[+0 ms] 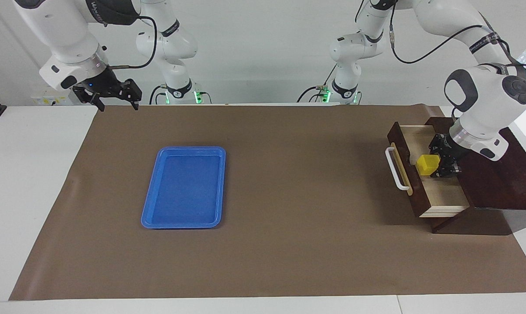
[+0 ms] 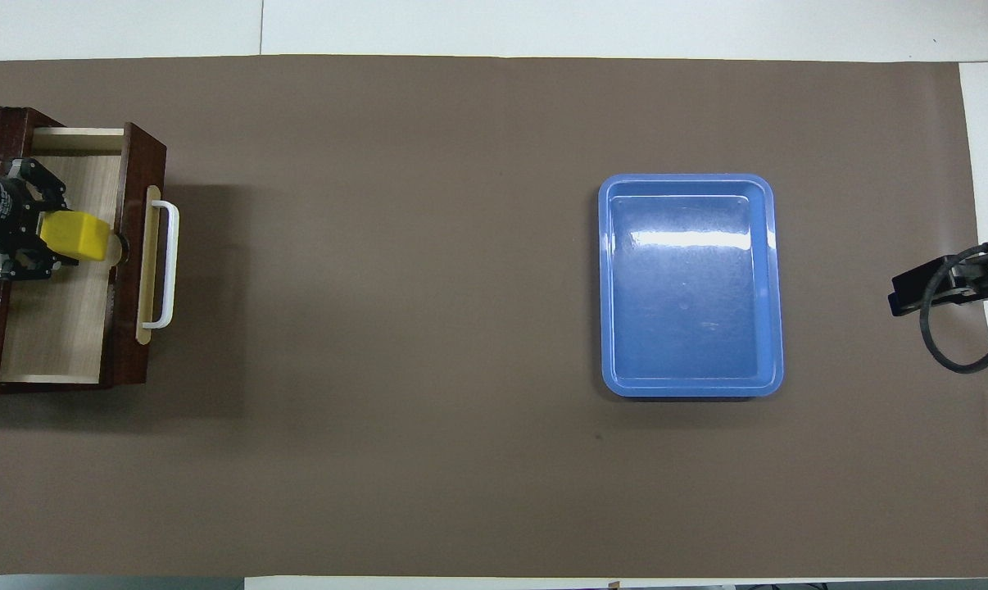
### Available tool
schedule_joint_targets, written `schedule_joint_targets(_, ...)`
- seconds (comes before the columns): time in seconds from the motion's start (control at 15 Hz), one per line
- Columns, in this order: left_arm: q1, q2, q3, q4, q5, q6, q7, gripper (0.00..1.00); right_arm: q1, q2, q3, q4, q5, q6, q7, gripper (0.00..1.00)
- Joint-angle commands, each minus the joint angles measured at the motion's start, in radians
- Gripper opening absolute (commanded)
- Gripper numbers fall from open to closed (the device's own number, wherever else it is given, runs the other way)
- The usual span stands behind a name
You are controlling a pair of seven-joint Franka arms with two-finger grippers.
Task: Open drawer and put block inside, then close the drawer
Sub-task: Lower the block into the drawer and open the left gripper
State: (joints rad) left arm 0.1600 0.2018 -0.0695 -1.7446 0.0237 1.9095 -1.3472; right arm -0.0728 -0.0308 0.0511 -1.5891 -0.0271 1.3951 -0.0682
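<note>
The dark brown drawer (image 1: pixel 442 198) (image 2: pixel 60 328) stands pulled out of its cabinet (image 1: pixel 498 183) at the left arm's end of the table, its pale inside showing and its white handle (image 1: pixel 396 168) (image 2: pixel 166 264) facing the table's middle. My left gripper (image 1: pixel 435 165) (image 2: pixel 52 233) is shut on the yellow block (image 1: pixel 428 165) (image 2: pixel 74 236) and holds it above the open drawer, close to the drawer front. My right gripper (image 1: pixel 114 99) hangs open in the air at the right arm's end, over the mat's edge near the robots.
A blue plastic tray (image 1: pixel 184 187) (image 2: pixel 691 283) lies on the brown mat (image 1: pixel 263 244) toward the right arm's end. White table (image 1: pixel 32 174) surrounds the mat. A black cable (image 2: pixel 953 336) loops from the right arm.
</note>
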Motion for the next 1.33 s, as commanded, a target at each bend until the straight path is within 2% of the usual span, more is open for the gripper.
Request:
schedule_joint_targets(0.0, 0.009, -0.041, -0.006, -0.055, -0.005, 0.026, 0.033, 0.00, -0.025, 0.017, 0.019, 0.037, -0.005, 0.002, -0.001, 1.00)
schedule_joint_targets(1.07, 0.010, -0.096, -0.001, -0.197, -0.028, 0.143, 0.043, 0.00, -0.022, 0.000, 0.018, 0.032, -0.016, -0.008, -0.010, 1.00)
schedule_joint_targets(1.13, 0.010, -0.099, -0.001, -0.200, -0.028, 0.143, 0.043, 0.02, -0.022, 0.000, 0.018, 0.034, -0.016, -0.007, -0.010, 1.00)
schedule_joint_targets(1.2, 0.012, -0.099, -0.001, -0.204, -0.028, 0.143, 0.043, 0.12, -0.022, 0.000, 0.018, 0.032, -0.016, -0.007, -0.009, 1.00)
schedule_joint_targets(1.27, 0.012, -0.101, -0.001, -0.207, -0.028, 0.143, 0.043, 0.18, -0.022, 0.000, 0.018, 0.032, -0.016, -0.008, -0.009, 1.00)
